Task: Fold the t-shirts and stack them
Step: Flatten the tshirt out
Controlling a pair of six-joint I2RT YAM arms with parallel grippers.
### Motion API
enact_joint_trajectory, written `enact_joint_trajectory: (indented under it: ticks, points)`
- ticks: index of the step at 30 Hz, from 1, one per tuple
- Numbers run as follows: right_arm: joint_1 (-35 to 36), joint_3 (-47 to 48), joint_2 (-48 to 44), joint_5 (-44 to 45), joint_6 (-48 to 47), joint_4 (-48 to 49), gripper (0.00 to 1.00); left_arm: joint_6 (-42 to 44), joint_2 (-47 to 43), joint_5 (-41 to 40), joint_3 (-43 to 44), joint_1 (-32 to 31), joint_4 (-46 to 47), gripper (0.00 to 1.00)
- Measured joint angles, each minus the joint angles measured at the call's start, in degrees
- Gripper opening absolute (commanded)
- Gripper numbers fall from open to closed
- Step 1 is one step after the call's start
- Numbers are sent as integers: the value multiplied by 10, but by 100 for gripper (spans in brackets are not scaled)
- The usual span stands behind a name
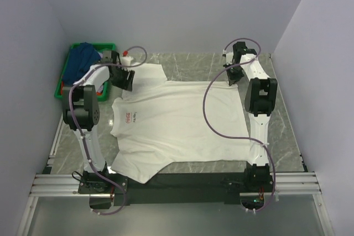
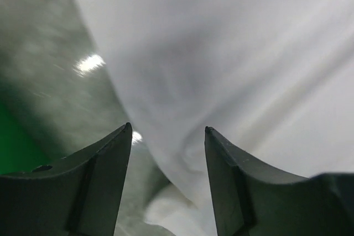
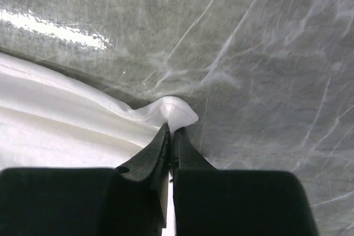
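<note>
**White t-shirt lies spread flat, one corner pinched**

The white t-shirt [image 1: 182, 125] lies flat across the middle of the top view, collar toward the left of the frame and hem toward the right. Its red chest mark [image 1: 126, 117] faces up near the collar. One sleeve points to the upper left and the other trails to the lower left, onto the dark strip at the table's near edge.

My right gripper [image 3: 171, 129] is clenched on the shirt. In the right wrist view its jaws are pressed together on a small raised fold of white cloth, right at the fabric's edge. From above, that hold sits at the shirt's upper right corner.

My left gripper [image 2: 167, 130] is released. Its two dark fingers [image 2: 105, 169] stand well apart, with white cloth and a strip of tabletop showing between them, and nothing is clamped. From above, it sits at the upper left sleeve.

A dark blue t-shirt [image 1: 83, 56] is heaped in the green crate [image 1: 60, 89] at the far left of the frame, just beside my left arm. The grey marble table [image 3: 249, 53] shows bare around the white shirt's edges.
</note>
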Motion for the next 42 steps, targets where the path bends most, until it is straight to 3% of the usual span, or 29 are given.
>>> enact_joint_trajectory:
  ticks: [10,13,16,27,33,37,42]
  points:
    - [0,-8,-3,-2,4,3,0,-91,123,-7,254,25,48,65]
    - [0,-8,-3,-2,6,4,0,-117,171,-8,297,24,58,67]
    - [0,-8,-3,-2,9,5,0,-139,216,-10,324,23,65,74]
    - [0,-7,-3,-2,12,6,0,-142,256,-35,333,9,55,65]
    - [0,-7,-3,-2,12,10,0,-132,202,-54,245,-1,59,62]
    - [0,-7,-3,-2,12,12,0,-131,185,-71,220,-3,50,54]
    - [0,-7,-3,-2,12,17,0,-133,200,-95,249,-7,30,42]
